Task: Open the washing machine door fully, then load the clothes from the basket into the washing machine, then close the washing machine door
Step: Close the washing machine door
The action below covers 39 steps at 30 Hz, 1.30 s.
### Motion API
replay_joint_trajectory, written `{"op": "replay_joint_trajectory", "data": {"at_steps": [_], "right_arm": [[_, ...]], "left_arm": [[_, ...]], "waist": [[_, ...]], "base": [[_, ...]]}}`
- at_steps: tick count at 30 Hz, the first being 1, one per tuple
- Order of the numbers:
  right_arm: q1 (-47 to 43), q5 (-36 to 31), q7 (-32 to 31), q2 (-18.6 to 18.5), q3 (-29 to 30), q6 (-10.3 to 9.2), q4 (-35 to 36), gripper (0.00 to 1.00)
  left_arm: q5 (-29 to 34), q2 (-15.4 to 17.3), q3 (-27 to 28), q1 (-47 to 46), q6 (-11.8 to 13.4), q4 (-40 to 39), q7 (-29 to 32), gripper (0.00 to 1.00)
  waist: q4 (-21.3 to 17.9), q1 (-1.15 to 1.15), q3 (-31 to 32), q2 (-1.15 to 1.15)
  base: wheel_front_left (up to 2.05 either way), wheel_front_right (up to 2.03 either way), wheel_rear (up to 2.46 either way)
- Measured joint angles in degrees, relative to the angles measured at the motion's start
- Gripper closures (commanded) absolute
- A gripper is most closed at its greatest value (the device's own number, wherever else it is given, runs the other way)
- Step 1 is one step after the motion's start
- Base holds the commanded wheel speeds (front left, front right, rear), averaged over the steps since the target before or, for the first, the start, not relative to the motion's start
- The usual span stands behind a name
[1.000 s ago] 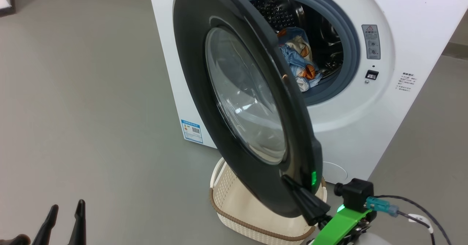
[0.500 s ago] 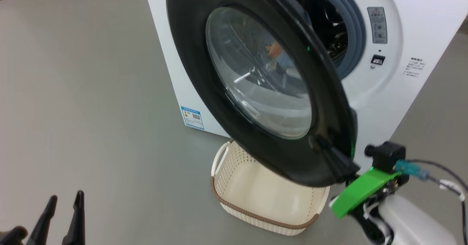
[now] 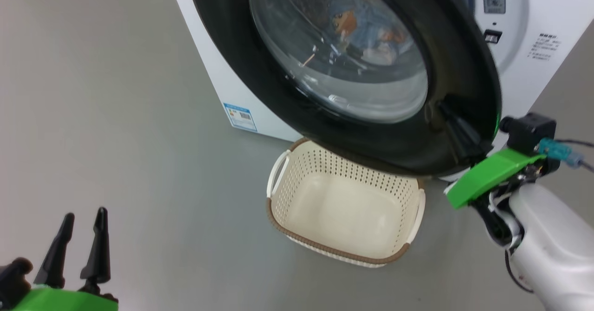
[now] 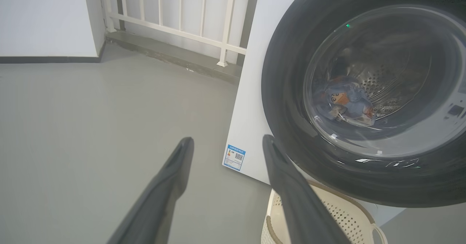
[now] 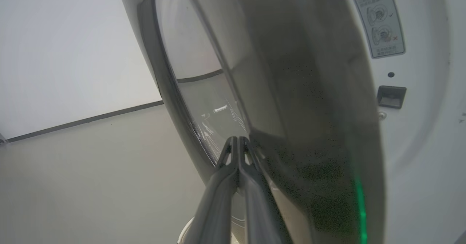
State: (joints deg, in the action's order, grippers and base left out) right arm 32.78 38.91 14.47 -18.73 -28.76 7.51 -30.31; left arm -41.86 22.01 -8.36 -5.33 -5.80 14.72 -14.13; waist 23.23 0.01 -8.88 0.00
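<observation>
Since before, the washing machine door (image 3: 222,46) has swung closer to the washing machine (image 3: 232,93); the clothes (image 3: 366,28) show behind its glass, the basket (image 3: 352,213) empty below it. The right end effector (image 5: 238,142), closed on nothing, lies against the door's free edge; the left end effector (image 3: 84,214), wide open, is well left of the door. The blue label (image 3: 240,117) cannot be read.

Head cam: high up, tilted steeply down onto washing machine door (image 3: 218,46), basket (image 3: 345,171) and floor (image 3: 116,116). Left wrist cam: low, set back, facing the door front past left claw (image 4: 227,139); shares door, basket, blue label (image 4: 234,157) with head. Right wrist cam: hard up against the door's rim, looking along right claw (image 5: 238,139), edge-on.
</observation>
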Motion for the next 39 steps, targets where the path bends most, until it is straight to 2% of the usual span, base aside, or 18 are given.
{"op": "replay_joint_trajectory", "data": {"at_steps": [11,19,24,38,39], "right_arm": [[9.1,-1.3,0.0,-1.2,2.8,0.01,-3.9,1.0],[16.7,-4.5,0.0,-3.2,5.7,0.08,-6.9,1.0],[18.2,-7.8,0.0,-2.2,7.3,0.57,-8.3,1.0],[16.1,-8.2,0.0,-1.1,9.2,0.22,-7.2,1.0],[15.5,-8.2,0.0,-1.1,9.2,0.14,-7.0,0.91]], "left_arm": [[-0.5,-1.6,0.5,-4.1,-0.9,0.9,-0.1,0.0],[-0.4,-3.0,1.4,-5.7,-1.3,1.1,-0.1,0.0],[-0.4,-3.1,1.3,-6.4,-1.3,1.1,-0.1,0.0],[-0.4,-3.0,0.8,-6.4,-1.7,1.1,-0.1,0.0],[-0.4,-3.0,0.8,-6.4,-1.7,1.1,-0.1,0.0]], "waist": [[0.0,0.0,-5.7,0.0],[0.6,0.0,-9.2,0.0],[0.8,-0.01,-9.9,0.0],[0.2,-0.01,-7.0,0.0],[0.1,-0.01,-6.7,0.0]], "base": [[0.0,0.0,0.0],[0.0,0.0,0.0],[0.0,0.0,0.0],[0.0,0.0,0.0],[0.0,0.0,0.0]]}}
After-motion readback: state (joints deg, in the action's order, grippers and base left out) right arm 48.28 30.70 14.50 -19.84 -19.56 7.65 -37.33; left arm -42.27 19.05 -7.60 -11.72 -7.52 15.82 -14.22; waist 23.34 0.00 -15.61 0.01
